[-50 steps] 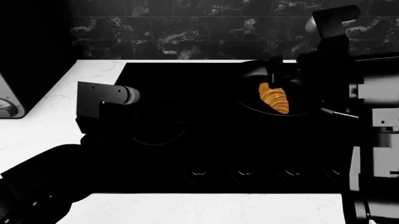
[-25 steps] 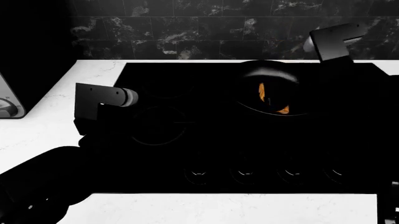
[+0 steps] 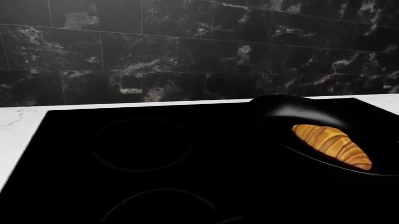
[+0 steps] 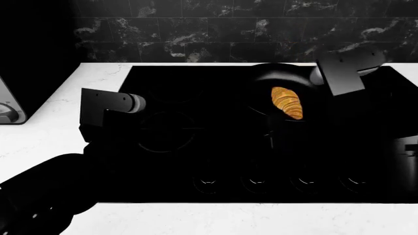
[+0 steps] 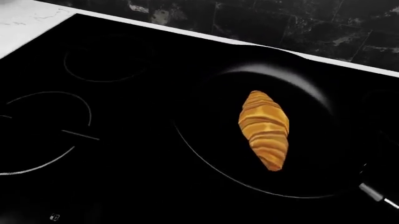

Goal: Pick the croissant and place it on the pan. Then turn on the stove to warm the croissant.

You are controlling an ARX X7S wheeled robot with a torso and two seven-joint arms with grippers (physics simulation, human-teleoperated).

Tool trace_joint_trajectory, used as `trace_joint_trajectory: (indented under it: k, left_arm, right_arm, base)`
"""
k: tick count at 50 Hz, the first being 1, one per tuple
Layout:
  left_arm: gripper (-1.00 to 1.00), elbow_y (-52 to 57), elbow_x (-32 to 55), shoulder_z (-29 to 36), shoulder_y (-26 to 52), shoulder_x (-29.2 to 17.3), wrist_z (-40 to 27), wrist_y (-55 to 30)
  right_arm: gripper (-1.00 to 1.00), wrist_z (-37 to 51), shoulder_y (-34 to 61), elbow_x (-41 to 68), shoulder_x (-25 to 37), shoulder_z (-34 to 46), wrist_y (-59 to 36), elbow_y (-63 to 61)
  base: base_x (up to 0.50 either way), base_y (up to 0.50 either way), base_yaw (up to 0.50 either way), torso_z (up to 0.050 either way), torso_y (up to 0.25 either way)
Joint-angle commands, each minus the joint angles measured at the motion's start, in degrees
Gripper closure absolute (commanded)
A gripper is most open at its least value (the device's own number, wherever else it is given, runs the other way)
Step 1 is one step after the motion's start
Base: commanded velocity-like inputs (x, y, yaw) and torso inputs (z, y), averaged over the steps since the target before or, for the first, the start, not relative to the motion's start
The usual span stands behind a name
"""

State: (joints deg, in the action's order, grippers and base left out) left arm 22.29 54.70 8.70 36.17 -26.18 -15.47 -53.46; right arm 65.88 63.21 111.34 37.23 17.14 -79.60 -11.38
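The golden-brown croissant (image 4: pixel 287 103) lies flat inside the round black pan (image 4: pixel 261 83), which sits on the back right burner of the glossy black stove (image 4: pixel 196 147). Nothing is touching the croissant (image 5: pixel 265 128). The pan (image 5: pixel 206 140) has its thin handle (image 5: pixel 377 196) pointing to the near right. My right arm's wrist (image 4: pixel 346 73) hangs right of the pan. Its gripper (image 4: pixel 275 134) is a faint dark shape just in front of the pan, and its jaws are lost in the black. My left arm's wrist (image 4: pixel 111 104) hovers over the stove's left side, with the fingers unreadable. From the left wrist, the croissant (image 3: pixel 331 144) shows in the pan (image 3: pixel 281 109).
A row of touch-control marks (image 4: pixel 258 182) runs along the stove's front edge. White marble counter (image 4: pixel 39 132) surrounds the stove. A grey appliance (image 4: pixel 8 105) stands at the far left, and a dark marble backsplash (image 4: pixel 196 29) rises behind.
My right arm has pulled back from over the pan toward the front, uncovering the croissant, which stays lying in the pan. The left arm has barely moved.
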Motion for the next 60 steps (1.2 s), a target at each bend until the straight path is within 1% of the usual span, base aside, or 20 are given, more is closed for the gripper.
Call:
trace_joint_trajectory:
  k: [1,6,14,17,22,33,42,60]
  left_arm:
    - [-1.00,-0.57,-0.46,0.35,0.20,-0.24,0.27,0.55]
    - [-1.00,-0.55,-0.67,0.75,0.25,-0.22,0.36,0.70]
    - [-1.00,-1.25,-0.87,1.35,0.34,-0.08,0.96,1.07]
    - [-1.00,-1.78,-1.21,1.81,0.41,0.07,1.37,1.37]
    - [-1.00,-2.02,-1.22,2.19,0.43,0.16,1.66,1.48]
    - [-1.00,-2.90,-1.66,3.13,0.79,0.38,2.22,1.83]
    - [-1.00,-3.19,-1.82,3.38,0.79,0.29,2.65,2.35]
    - [-1.00,-4.51,-2.36,4.51,1.28,0.54,3.19,2.79]
  right_arm:
    - [-1.00,12.91,-3.05,12.00,2.68,1.91,7.16,-6.71]
    - [-1.00,17.69,-4.02,15.63,4.17,3.58,10.83,-9.77]
    - [-1.00,21.96,-5.28,18.32,5.58,5.78,15.48,-13.68]
    - [-1.00,23.56,-5.20,19.49,7.13,8.11,18.16,-15.65]
    - [-1.00,23.57,-4.50,19.79,9.92,11.91,22.87,-18.65]
    - [-1.00,23.30,-5.57,18.94,14.15,16.25,31.30,-24.14]
    - [-1.00,23.02,-5.87,17.61,16.17,18.33,35.66,-26.77]
    - [-1.00,22.53,-12.06,13.47,21.71,20.54,44.38,-32.47]
  base:
    - [0.00,0.00,0.00,0.000,0.000]
    - [0.00,0.00,0.00,0.000,0.000]
    - [0.00,0.00,0.00,0.000,0.000]
    - [0.00,0.00,0.00,0.000,0.000]
    - [0.00,0.00,0.00,0.000,0.000]
    - [0.00,0.00,0.00,0.000,0.000]
    - [0.00,0.00,0.00,0.000,0.000]
    - [0.00,0.00,0.00,0.000,0.000]
